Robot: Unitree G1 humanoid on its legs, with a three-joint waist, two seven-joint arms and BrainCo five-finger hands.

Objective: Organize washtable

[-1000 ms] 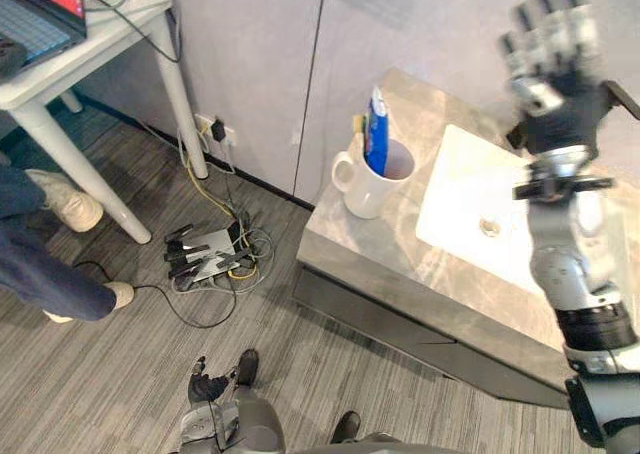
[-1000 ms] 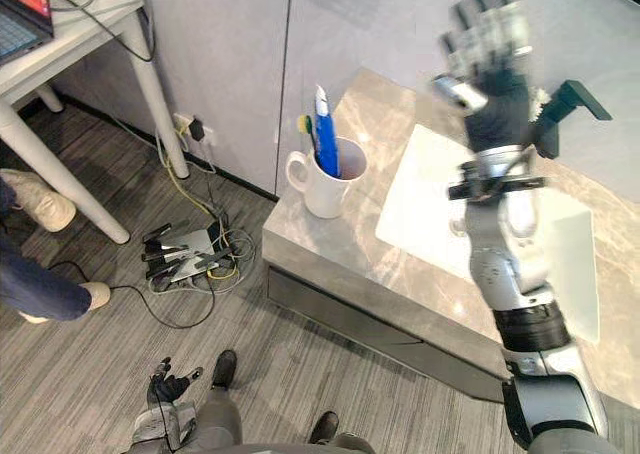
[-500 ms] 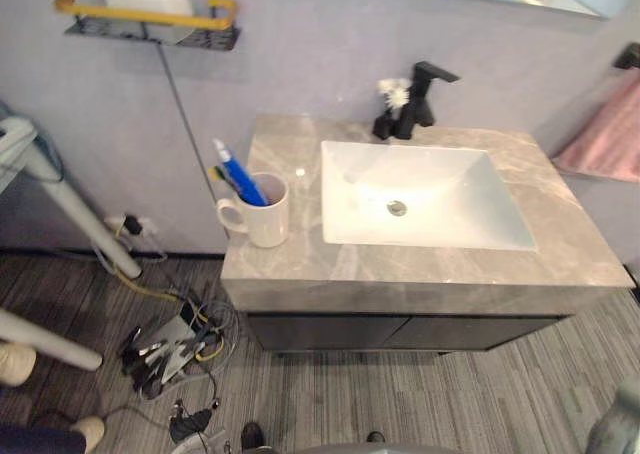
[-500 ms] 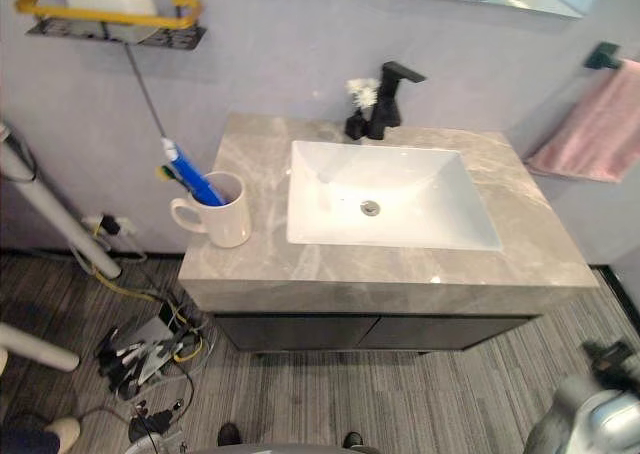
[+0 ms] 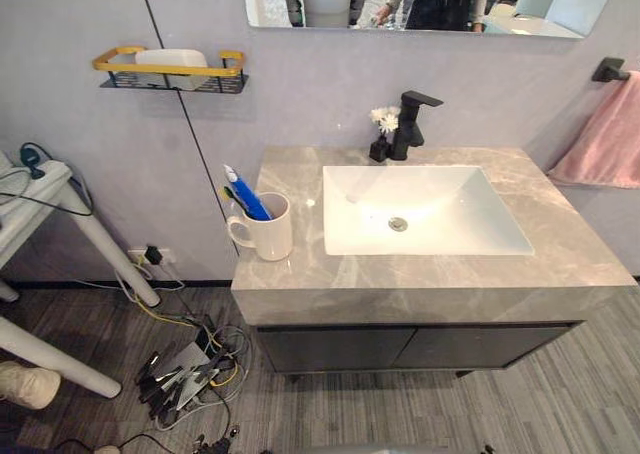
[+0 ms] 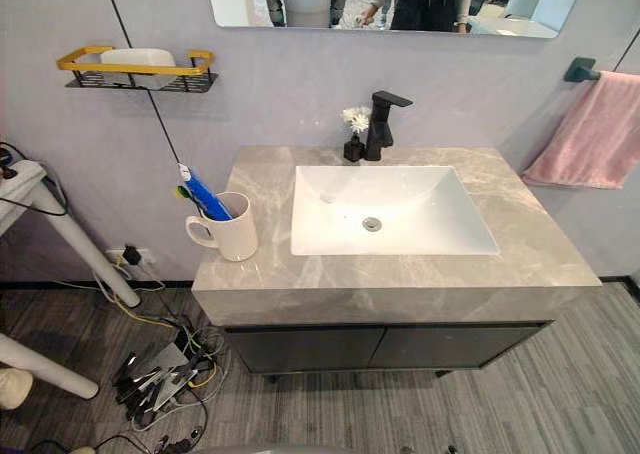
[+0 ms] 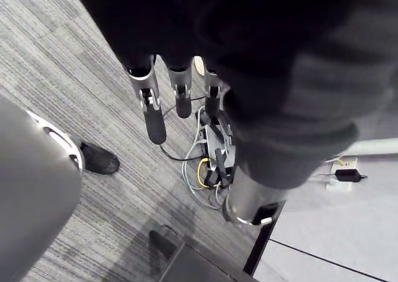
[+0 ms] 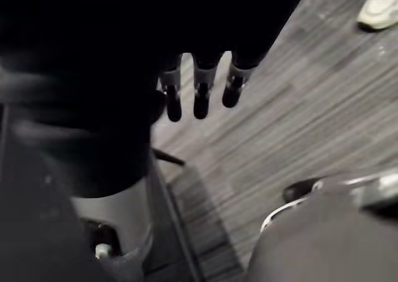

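Left eye view: the white mug (image 5: 270, 236) stands at the left end of the grey counter (image 5: 430, 274), just beside the sink (image 5: 440, 224), with a blue tube (image 5: 247, 196) leaning in it, its print too small to read. Left wrist view: the left hand (image 7: 153, 117) hangs low over the floor (image 7: 74, 64) above a cable tangle (image 7: 211, 164), fingers straight and loose, apart from the mug on the counter. Right wrist view: the right hand (image 8: 200, 99) hangs over the floor too, fingers straight and slack, a person's pale shoe (image 8: 379, 5) farther off.
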